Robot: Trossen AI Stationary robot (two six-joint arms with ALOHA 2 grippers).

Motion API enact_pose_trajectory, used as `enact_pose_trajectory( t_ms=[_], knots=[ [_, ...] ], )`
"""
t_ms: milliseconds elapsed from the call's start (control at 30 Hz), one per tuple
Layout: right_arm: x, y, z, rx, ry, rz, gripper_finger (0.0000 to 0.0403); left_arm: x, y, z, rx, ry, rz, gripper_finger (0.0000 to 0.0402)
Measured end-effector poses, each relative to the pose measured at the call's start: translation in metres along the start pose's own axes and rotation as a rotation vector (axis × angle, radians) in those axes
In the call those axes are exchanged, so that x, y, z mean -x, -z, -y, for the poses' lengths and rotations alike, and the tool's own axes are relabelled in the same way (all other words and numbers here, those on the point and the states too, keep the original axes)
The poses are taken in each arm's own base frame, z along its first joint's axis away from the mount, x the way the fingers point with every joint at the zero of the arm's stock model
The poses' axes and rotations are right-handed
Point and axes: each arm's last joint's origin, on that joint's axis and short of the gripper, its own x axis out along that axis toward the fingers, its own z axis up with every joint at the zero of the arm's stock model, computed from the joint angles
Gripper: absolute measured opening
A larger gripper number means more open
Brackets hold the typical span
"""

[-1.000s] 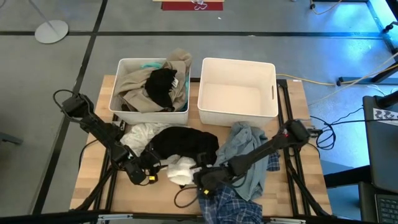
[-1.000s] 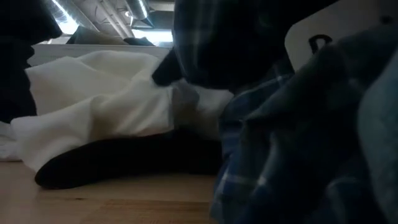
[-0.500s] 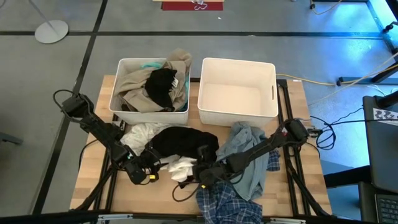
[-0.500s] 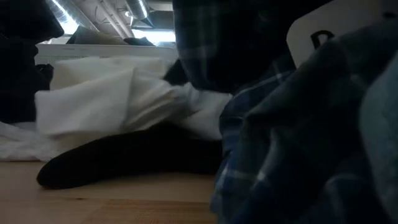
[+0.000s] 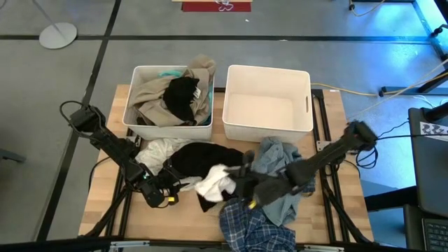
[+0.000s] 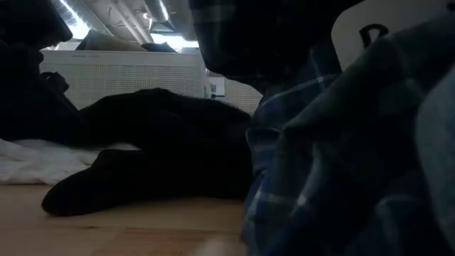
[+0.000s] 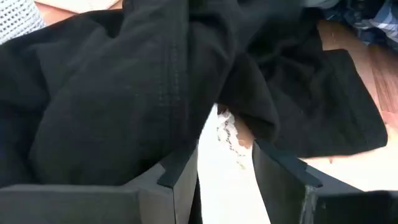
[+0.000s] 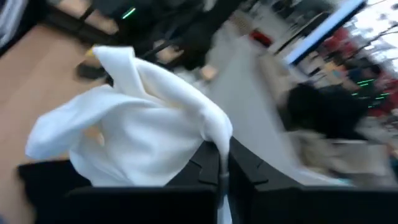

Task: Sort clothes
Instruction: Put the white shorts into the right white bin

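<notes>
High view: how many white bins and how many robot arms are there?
White bins: 2, the full bin and the empty bin
Robot arms: 2, the left arm and the right arm
Total: 4

Light wooden slatted table point(image 5: 105, 203) carries: two white rectangular plastic bins point(image 5: 266, 101), black garment point(image 5: 203, 157), white crumpled cloth point(image 5: 159, 149), light blue denim garment point(image 5: 276, 157), blue plaid shirt point(image 5: 255, 231).

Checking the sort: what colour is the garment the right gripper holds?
White garment, pinched in the right gripper; clearest in the right wrist view.
</notes>
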Motion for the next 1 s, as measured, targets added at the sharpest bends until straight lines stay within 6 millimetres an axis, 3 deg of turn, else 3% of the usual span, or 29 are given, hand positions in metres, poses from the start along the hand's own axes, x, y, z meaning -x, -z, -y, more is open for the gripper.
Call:
enact_pose_trajectory(
  t_ms=[233,433,733,1000],
  knots=[
    [0.053,-0.017,0.072,-0.018,0.268,0.04,0.0022,0.0,-0.001,0.0,0.0,-0.014,0.017,0.0143],
    [0.075,-0.009,0.134,-0.046,0.462,-0.026,0.0012,0.0,-0.001,0.0,0.002,-0.018,0.023,0.0143],
    [0.051,0.044,0.199,-0.179,0.565,-0.277,0.0016,0.0,-0.001,-0.001,0.006,-0.027,0.034,0.0143],
    [0.019,0.085,0.233,-0.449,0.525,-0.404,0.0036,0.0,-0.001,-0.001,0.001,-0.028,0.033,0.0143]
  ],
)
